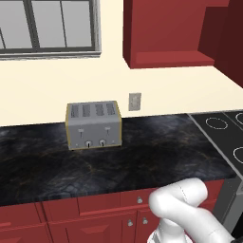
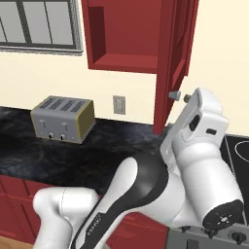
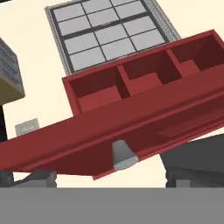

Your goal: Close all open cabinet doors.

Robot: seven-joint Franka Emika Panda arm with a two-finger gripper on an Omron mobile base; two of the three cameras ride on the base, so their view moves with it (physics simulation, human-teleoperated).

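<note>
gaping wall cabinet (image 2: 127,34), bare shelves, cabinet door (image 2: 171,58) swung open

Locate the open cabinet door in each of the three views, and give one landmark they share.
Left base view: the cabinet door is a dark panel at the upper right edge.
Right base view: it stands edge-on, upper centre-right, its knob near the robot's wrist.
Hand view: it runs as a slanted red band across the middle, knob at lower centre.
Shared landmark: the wall outlet, by the toaster.
</note>
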